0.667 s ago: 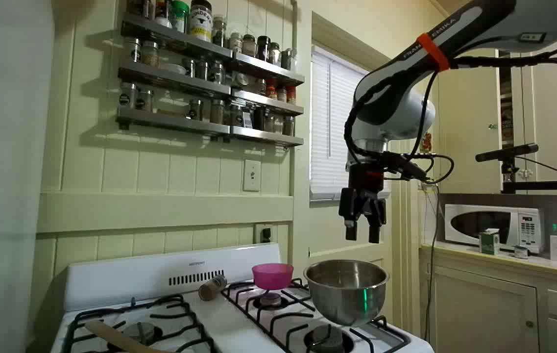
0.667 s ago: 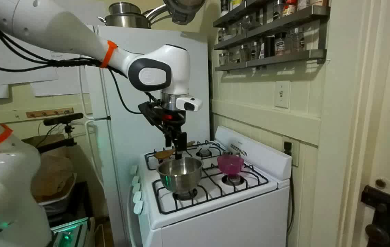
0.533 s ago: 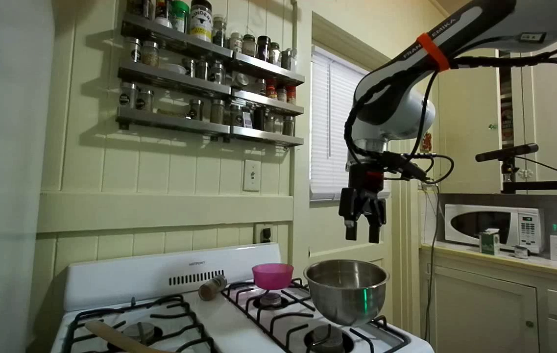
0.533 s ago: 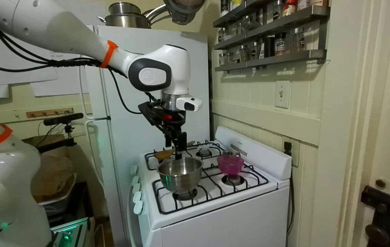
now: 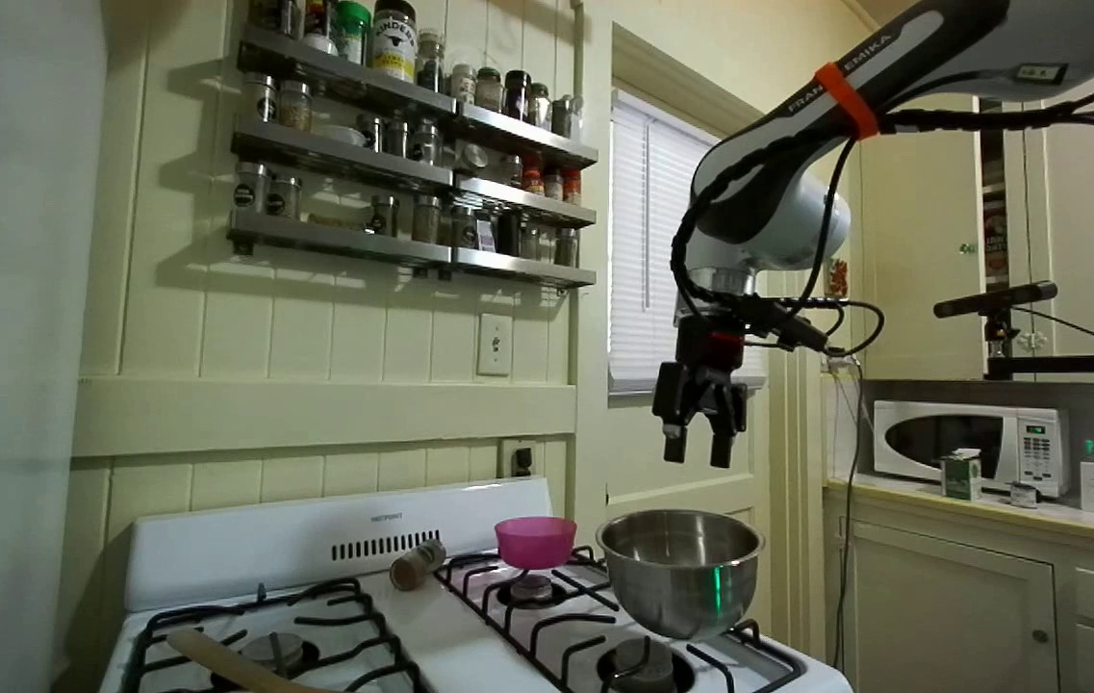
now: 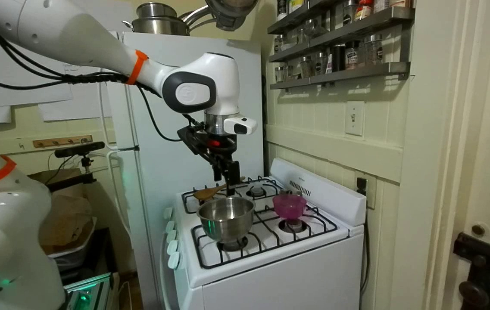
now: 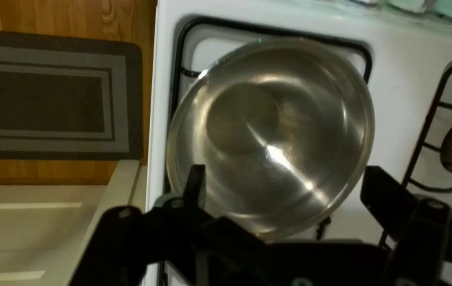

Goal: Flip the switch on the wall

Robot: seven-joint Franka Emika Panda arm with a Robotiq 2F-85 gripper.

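Observation:
The switch [image 5: 496,345] is a pale rectangular plate with a small toggle at its centre; it also shows in the other exterior view [image 6: 354,118]. It is mounted on the cream-yellow panelled wall [image 5: 344,337], above a horizontal trim board and below the spice shelves. My gripper [image 5: 698,450] points down, open and empty, above the metal bowl, well apart from the switch and the wall. It hangs above the bowl's far side in an exterior view [image 6: 226,183]. In the wrist view the gripper [image 7: 284,174] has its fingers spread wide with nothing between them; the switch is out of that view.
A metal bowl [image 5: 681,587] stands on the white stove [image 5: 287,549] below the gripper. A pink bowl [image 5: 535,544], a tipped jar [image 5: 418,565] and a wooden spoon [image 6: 206,193] lie on the stove. Shelves of spice jars [image 5: 344,241] jut from the wall above the switch.
My gripper has moved slightly up and a little toward the wall, leftward in one exterior view and rightward in another. It stays open. The bowls and switch have not moved.

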